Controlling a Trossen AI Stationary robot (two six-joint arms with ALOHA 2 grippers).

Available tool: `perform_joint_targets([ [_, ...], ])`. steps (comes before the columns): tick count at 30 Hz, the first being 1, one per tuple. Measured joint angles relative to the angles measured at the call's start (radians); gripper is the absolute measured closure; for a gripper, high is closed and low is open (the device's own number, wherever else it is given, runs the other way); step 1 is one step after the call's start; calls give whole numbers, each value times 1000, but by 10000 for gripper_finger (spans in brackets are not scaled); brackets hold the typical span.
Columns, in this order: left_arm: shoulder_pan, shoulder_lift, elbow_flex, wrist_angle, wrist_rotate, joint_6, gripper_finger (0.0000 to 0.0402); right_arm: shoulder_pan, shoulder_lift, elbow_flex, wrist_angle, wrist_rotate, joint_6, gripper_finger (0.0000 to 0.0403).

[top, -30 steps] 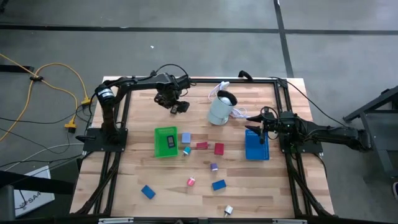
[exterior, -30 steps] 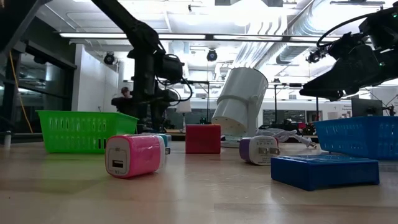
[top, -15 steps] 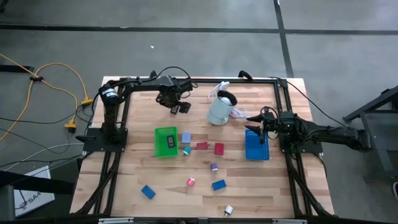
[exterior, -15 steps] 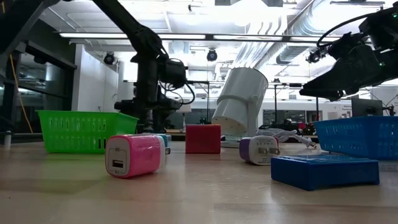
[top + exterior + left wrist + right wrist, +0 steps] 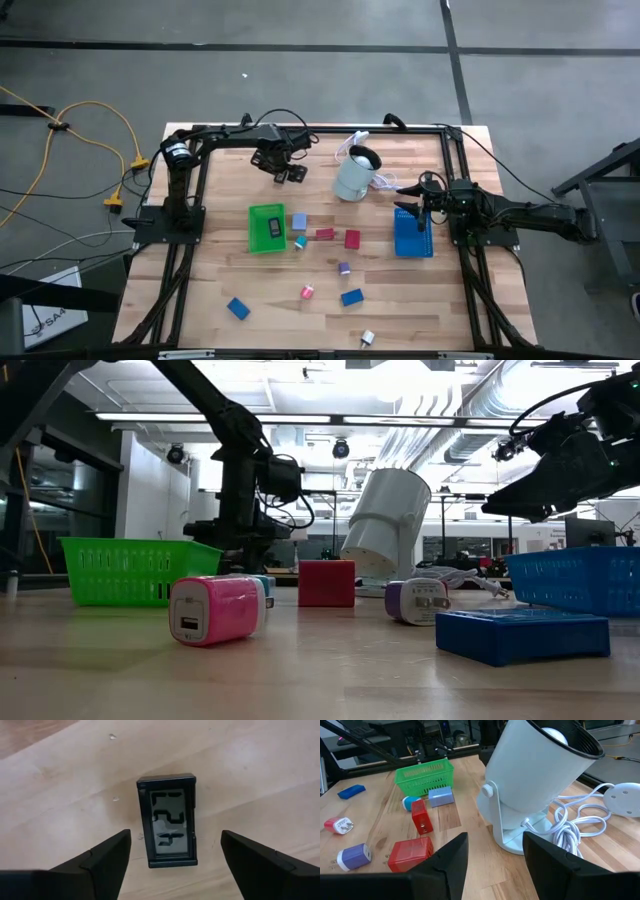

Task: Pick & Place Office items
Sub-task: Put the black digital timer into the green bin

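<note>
- Pieces still loose on the near half of the table: a pink charger, a blue block, a purple charger and a red block, all lying on the wood, none in a tray.
- Mid-table, the green tray holds one black item. The blue tray shows nothing I can make out inside.
- The right gripper waits over the blue tray's far end, fingers parted and empty, facing the pale appliance.
- Near the far edge, the left gripper has dropped low over a black digital clock lying flat on the wood.
- Its fingers have begun narrowing but remain apart, one on each side of the clock, neither touching it.
- Judgement: a grasp on the clock is starting, with the sorting mostly undone.
</note>
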Motion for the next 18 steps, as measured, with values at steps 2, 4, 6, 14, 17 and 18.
perform_joint_targets([
  [2,-1,0,0,-1,-3,-12,122,0,0,0,0,0,0,227],
  [4,-5,0,0,-2,-5,-15,131,0,0,0,0,0,0,227],
  [6,-8,0,0,-6,-5,-18,137,0,0,0,0,0,0,227],
  [14,-23,0,-10,-11,-14,-50,140,0,0,0,0,0,0,227],
  [17,-23,0,-13,-14,-15,-67,140,0,0,0,0,0,0,227],
  [18,-23,0,-13,-13,-15,-69,140,0,0,0,0,0,0,227],
])
